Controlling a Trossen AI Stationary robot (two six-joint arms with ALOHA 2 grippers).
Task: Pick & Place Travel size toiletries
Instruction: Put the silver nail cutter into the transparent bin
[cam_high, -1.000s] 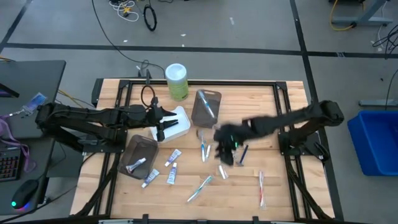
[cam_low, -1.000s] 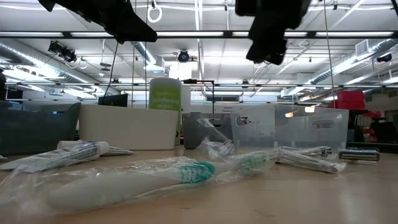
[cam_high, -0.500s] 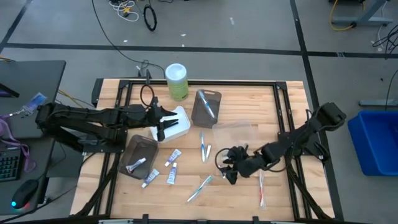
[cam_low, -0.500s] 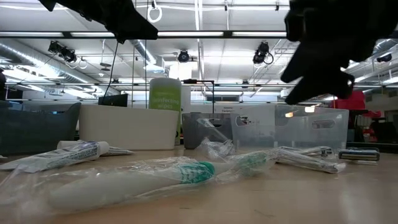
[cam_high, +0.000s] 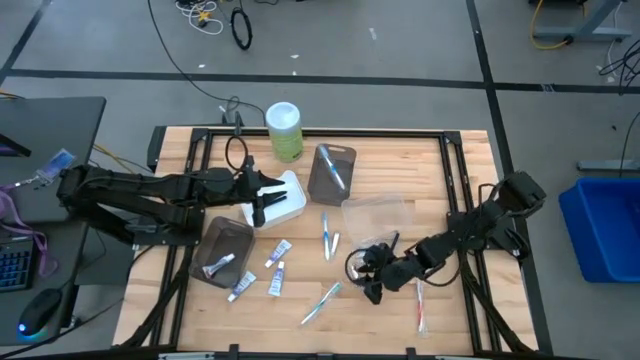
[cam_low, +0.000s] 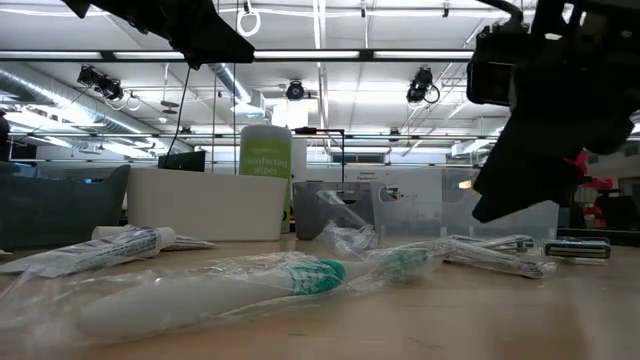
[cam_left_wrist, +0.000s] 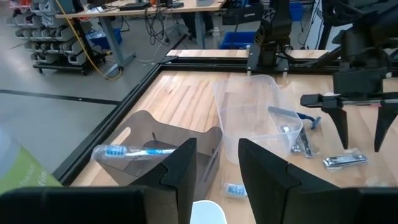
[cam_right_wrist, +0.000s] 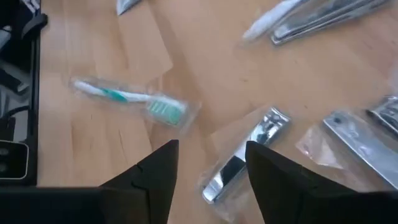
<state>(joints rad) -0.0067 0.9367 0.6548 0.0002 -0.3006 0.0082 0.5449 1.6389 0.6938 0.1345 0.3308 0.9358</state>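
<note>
The right gripper (cam_high: 371, 278) hangs low over the table's front, fingers (cam_right_wrist: 273, 180) partly open and holding nothing, just above a wrapped nail clipper (cam_right_wrist: 244, 160). A bagged toothbrush (cam_right_wrist: 127, 99) lies near it. More toiletries (cam_high: 274, 265) lie scattered beside the brown tray (cam_high: 222, 250). The left gripper (cam_high: 258, 195) waits over the white tray (cam_high: 291, 198), fingers (cam_left_wrist: 186, 165) parted and empty.

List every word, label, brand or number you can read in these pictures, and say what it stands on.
Green canister: pale print, too blurred to read.
Toothpaste tube: blue and red print, too blurred to read.
Clear tray: small dark label, too small to read.
Mini tubes: blue marks, too small to read.
No text reads clearly.
</note>
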